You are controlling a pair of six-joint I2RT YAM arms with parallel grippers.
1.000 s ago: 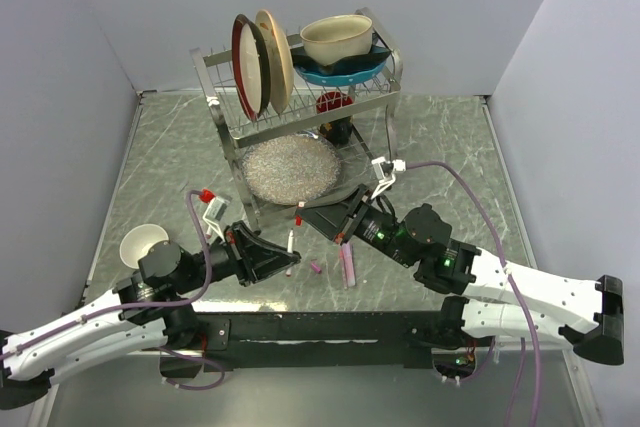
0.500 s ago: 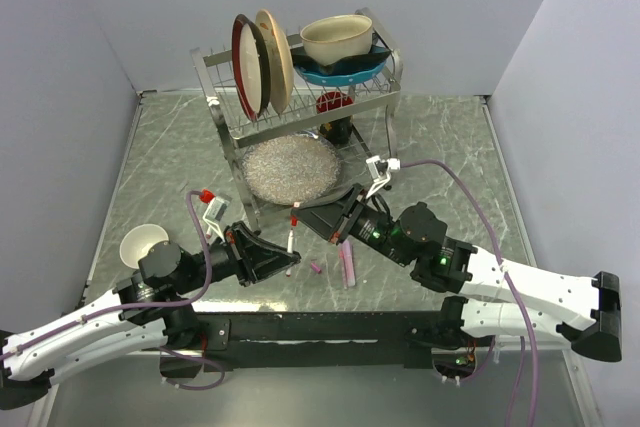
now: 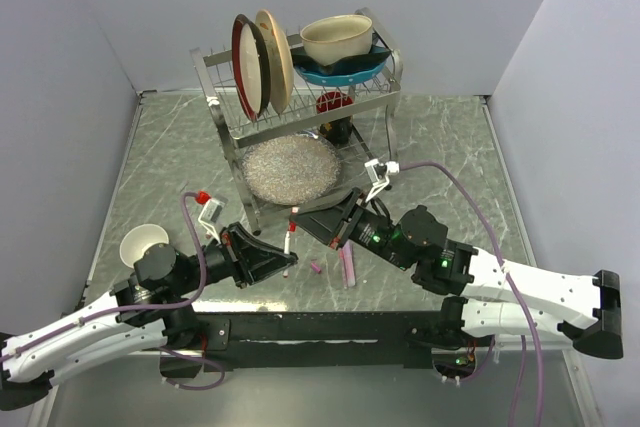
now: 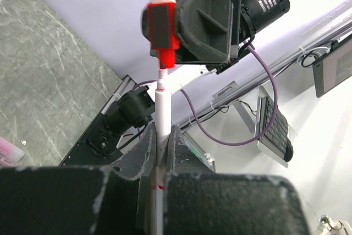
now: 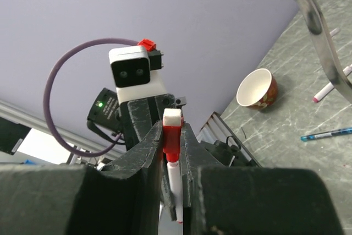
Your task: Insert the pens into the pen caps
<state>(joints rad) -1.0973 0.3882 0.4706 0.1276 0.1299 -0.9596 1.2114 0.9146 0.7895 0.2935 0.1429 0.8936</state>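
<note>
The left gripper [image 4: 161, 136] was closed tight on the whitish pen [image 4: 163, 108], whose white barrel rose straight out from between the two fingers with its white tip uppermost. Directly above that tip sat the red cap [image 4: 161, 28], pinched between the nearly closed fingers of the right gripper [image 5: 172, 142], its open end facing down onto the pen. Tip and cap mouth met in one line; whether the tip was already inside could not be told. From above, both grippers met nose to nose over the table [image 3: 440, 147], just in front of the dish rack [image 3: 300, 87], with pen and cap held off the surface. The salmon pink pen [image 3: 347, 265] lay on the table just below the right gripper, and a pink cap [image 3: 316, 268] lay beside it, apart from both hands
</note>
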